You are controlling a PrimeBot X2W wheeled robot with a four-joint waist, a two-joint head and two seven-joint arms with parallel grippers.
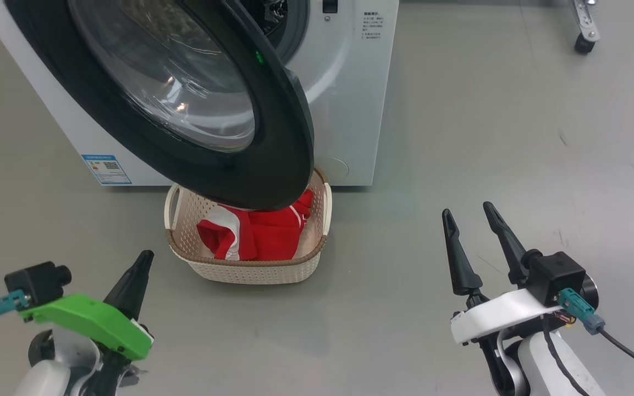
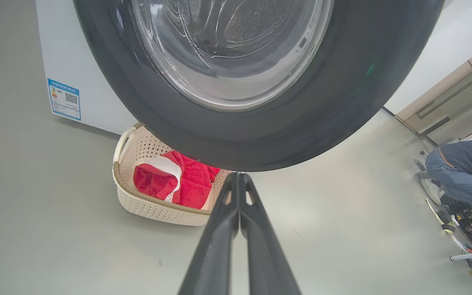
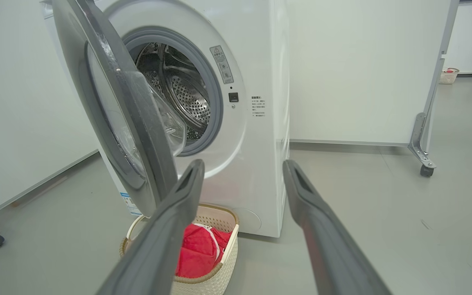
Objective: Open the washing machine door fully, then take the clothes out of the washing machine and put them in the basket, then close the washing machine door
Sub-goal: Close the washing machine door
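On the grey floor (image 1: 459, 137), at 12 o'clock in the head view, the washing machine (image 1: 344, 82) stands with the washing machine door (image 1: 289, 143) partly open, its black rim overhanging the basket (image 1: 251, 272) (cream, perforated, brown-rimmed) set just before the washer. Red clothes (image 1: 267, 234) with white trim lie inside the basket. At 7 o'clock the left jaws are clenched on nothing, pointing toward the door's lower rim, while at 4 o'clock the right jaws stand released, holding nothing.

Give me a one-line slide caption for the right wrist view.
Open right gripper faces the washing machine, the washing machine door half open, red clothes lying in the basket beneath it.
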